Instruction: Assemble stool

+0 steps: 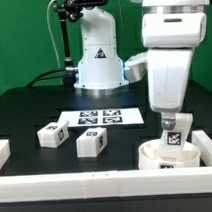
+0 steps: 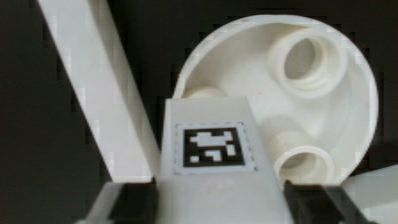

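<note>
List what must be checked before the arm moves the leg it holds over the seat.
1. Grip: the held leg sits between the fingers of the gripper: ok.
2. Position: the held leg is over the seat: ok.
3. Alignment with a hole in the seat: the leg hides what lies under it: cannot tell.
4. Tilt: the held leg looks tilted in the exterior view: not ok.
5. Seat braced on the border wall: it is close, but contact is unclear: cannot tell.
6. Path: the loose legs lie far off on the exterior view's left: ok.
</note>
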